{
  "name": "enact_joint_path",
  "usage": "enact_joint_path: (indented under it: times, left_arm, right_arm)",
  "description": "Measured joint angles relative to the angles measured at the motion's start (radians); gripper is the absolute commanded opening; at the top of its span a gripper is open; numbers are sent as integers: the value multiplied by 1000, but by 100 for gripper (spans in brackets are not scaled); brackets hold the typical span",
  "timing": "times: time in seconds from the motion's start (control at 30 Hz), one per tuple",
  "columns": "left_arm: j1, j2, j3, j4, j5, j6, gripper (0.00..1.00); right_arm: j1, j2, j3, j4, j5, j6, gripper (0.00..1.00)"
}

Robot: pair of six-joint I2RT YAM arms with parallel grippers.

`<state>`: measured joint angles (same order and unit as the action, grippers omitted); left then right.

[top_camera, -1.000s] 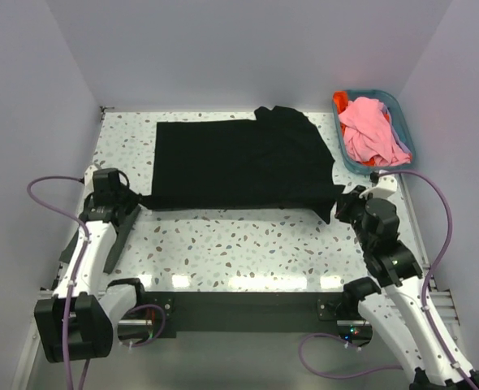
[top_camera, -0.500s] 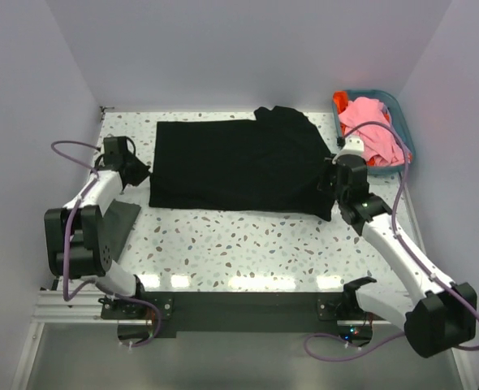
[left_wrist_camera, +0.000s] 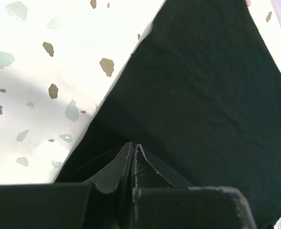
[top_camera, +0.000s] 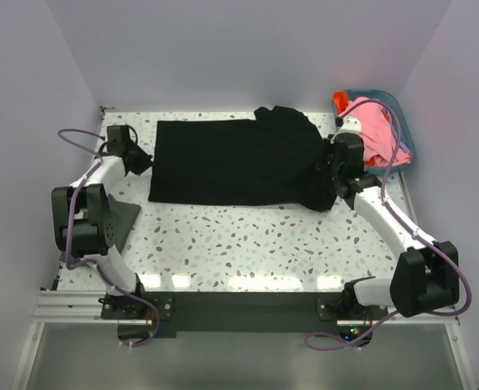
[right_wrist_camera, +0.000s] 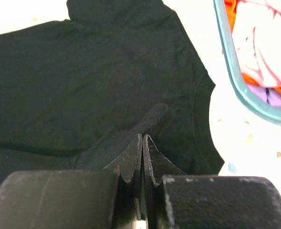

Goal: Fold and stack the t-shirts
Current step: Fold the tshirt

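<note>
Black t-shirt (top_camera: 239, 162) lies spread flat over the far half of the speckled table (top_camera: 248, 244), bunched at its far right corner. Just to its right, the teal basket (top_camera: 403, 138) in the far right corner holds a pink t-shirt (top_camera: 373, 130) and an orange-red t-shirt (top_camera: 340, 100). At the shirt's left edge the left gripper (top_camera: 142, 160) and at its right edge the right gripper (top_camera: 327, 162) each have their fingers clenched on a raised pinch of the black fabric
</note>
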<state>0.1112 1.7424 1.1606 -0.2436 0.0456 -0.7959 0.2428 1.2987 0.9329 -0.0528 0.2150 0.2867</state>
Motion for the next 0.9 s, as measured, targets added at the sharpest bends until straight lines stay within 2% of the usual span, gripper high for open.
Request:
enact_joint_path:
  times: [0.47,0.9]
  left_arm:
    - [0,72,68,3,4,0,0]
    - [0,150,108,3,4,0,0]
  right_arm:
    - [-53,190,141,37,-89,0,0]
    - [-89,298,176,50,-127,9,0]
